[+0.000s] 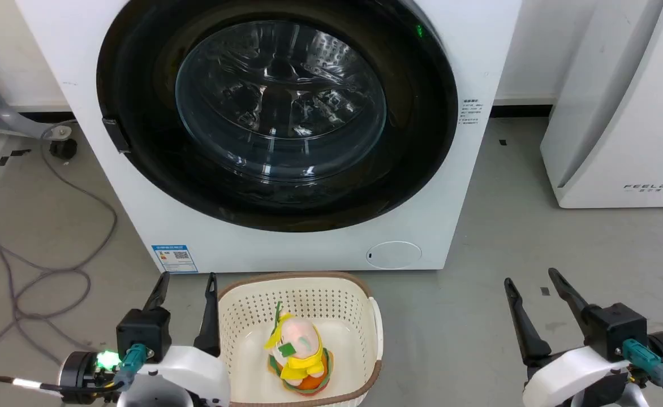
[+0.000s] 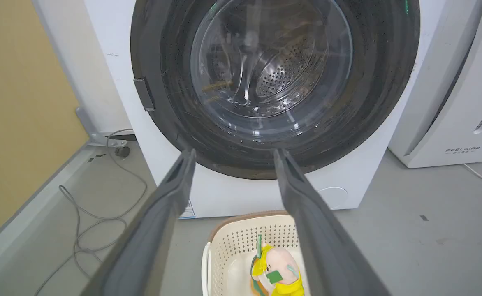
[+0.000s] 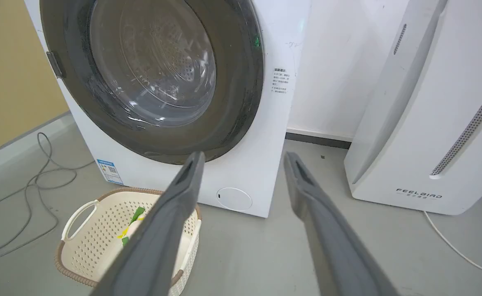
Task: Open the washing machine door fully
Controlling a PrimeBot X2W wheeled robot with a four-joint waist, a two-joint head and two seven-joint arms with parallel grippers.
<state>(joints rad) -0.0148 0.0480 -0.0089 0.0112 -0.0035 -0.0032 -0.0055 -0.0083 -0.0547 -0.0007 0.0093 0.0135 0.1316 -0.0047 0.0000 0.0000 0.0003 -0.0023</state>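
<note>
Head view: washing machine door [image 1: 278,107] was shut, seated flush in the front of the white washing machine [image 1: 467,186]. It was a glossy black ring round a bulging clear window. The perforated steel drum [image 2: 282,70] was visible through the glass in the left wrist view. A small dark tab [image 1: 115,134] sat on the door's left edge, and a tiny green light [image 1: 420,30] near its upper right rim. A blue label sticker [image 1: 175,258] was low on the machine's front at left, and a round flap [image 1: 394,254] low at right.

The left gripper [image 1: 189,277] was at lower left with its jaws released, fingers spread and nothing between them. It was well short of the door, and its inner finger lay just beside the rim of a cream perforated basket [image 1: 378,333]. The basket stood on the grey floor [image 1: 478,339] directly before the machine, with a yellow-and-pink plush toy [image 1: 298,350] lying inside it.

The right gripper [image 1: 530,277] was at lower right, jaws likewise released and empty, above bare floor and apart from both the basket and the machine.

A white FEELBIRD-marked appliance [image 1: 620,113] stood to the machine's right, with a gap between them. Loose grey cables [image 1: 54,271] trailed across the floor at left.
</note>
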